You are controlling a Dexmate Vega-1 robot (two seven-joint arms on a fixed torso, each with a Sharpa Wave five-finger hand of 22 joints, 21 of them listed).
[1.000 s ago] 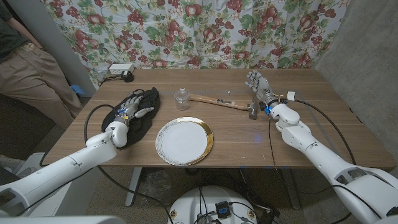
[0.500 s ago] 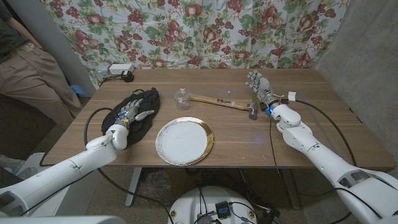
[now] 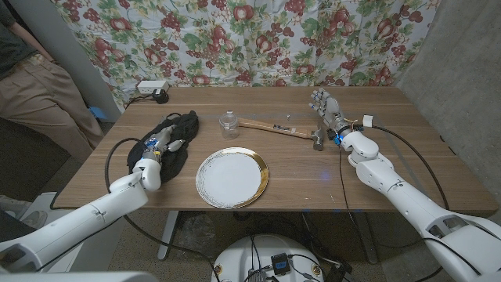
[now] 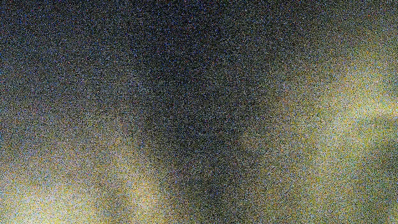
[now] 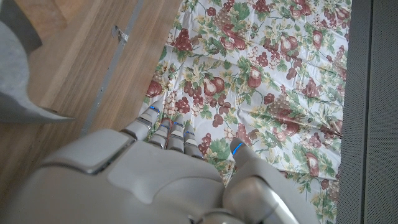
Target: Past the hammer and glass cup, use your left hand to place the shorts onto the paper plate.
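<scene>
- Down on the black shorts (image 3: 168, 149) at the table's left, the left hand (image 3: 160, 146) has its fingers bent into the cloth; it looks to be closing on a fold, but whether it truly holds the fabric I cannot tell.
- Its wrist picture is dark noise, likely because the camera is pressed close to the cloth, so it adds nothing about the grasp.
- The shorts lie crumpled in a heap that runs from near the left edge toward the far middle, all of it on bare wood and none on the plate.
- Just right of the heap sits the paper plate (image 3: 232, 178), white with a gold rim, near the front edge and bare; it is close enough that a short carry rightward should do.
- Beyond the plate, the glass cup (image 3: 228, 124) stands upright, and the hammer (image 3: 280, 130) lies to its right with its head pointing right; both sit farther back than the straight path from shorts to plate, so I judge them little in the way.
- Far right, the right hand (image 3: 325, 106) hovers well above the table with fingers level and apart, holding nothing, just beyond the hammer's head, probably parked clear of the work.
- A person (image 3: 35, 74) stands off the table's far left.
</scene>
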